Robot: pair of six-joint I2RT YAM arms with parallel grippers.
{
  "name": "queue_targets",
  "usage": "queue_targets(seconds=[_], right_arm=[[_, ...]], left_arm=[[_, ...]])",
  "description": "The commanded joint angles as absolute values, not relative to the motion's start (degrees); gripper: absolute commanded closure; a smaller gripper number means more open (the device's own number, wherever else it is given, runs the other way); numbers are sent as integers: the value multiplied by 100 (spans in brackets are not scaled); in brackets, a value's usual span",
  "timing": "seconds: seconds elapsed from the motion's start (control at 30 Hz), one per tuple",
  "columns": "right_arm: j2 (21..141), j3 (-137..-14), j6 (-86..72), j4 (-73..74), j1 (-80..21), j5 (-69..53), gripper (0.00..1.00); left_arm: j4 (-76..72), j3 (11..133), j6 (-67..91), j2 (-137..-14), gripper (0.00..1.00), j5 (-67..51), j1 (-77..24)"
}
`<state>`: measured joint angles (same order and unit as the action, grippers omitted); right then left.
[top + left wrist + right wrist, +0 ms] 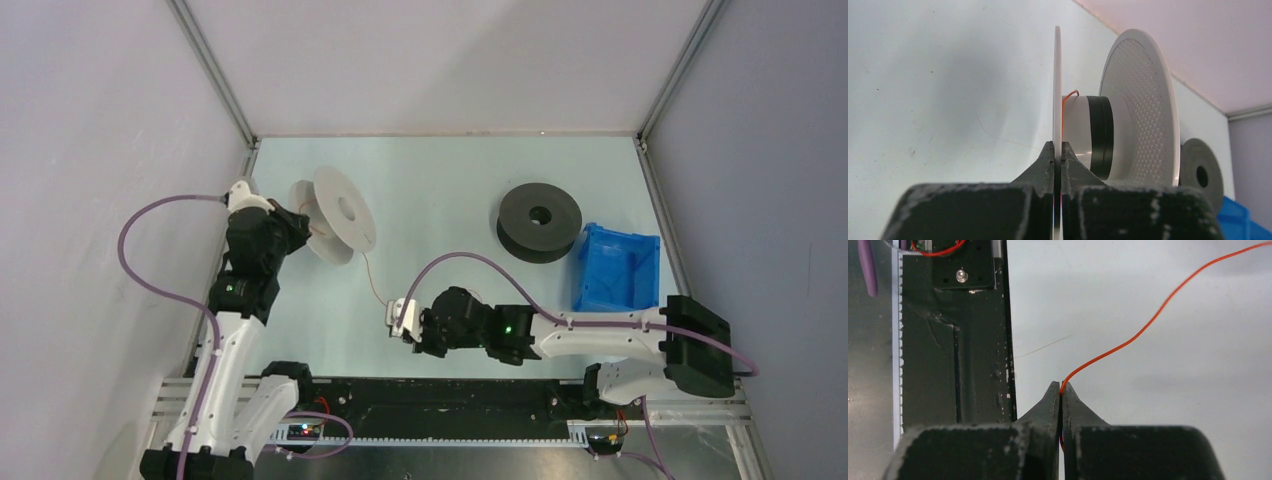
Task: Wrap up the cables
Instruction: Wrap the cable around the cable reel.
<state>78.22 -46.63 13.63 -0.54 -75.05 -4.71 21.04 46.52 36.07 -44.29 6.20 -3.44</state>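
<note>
One thin red cable [1148,325] crosses the pale table [440,180], running from the hub of the white spool [340,215] at the left to your right gripper [1061,387]. Its fingers are pressed together on the cable, near the front edge. Your left gripper [1058,150] is clamped tight on the near flange of that spool, which is tipped on edge. A short loop of the cable shows orange against the hub. Farther right, a dark spool [540,222] lies flat, just beside a blue bin [620,265].
</note>
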Motion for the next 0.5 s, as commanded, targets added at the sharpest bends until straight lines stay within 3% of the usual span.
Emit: queue_targets(seconds=[0.0, 0.47], right_arm=[[7435, -5217, 1629, 177, -7528, -161, 100], [7793, -6748, 1730, -22, -6367, -636, 100]], left_arm=[[1469, 4863, 3004, -4598, 100, 79, -395], [1688, 4819, 707, -4665, 100, 414, -2515]])
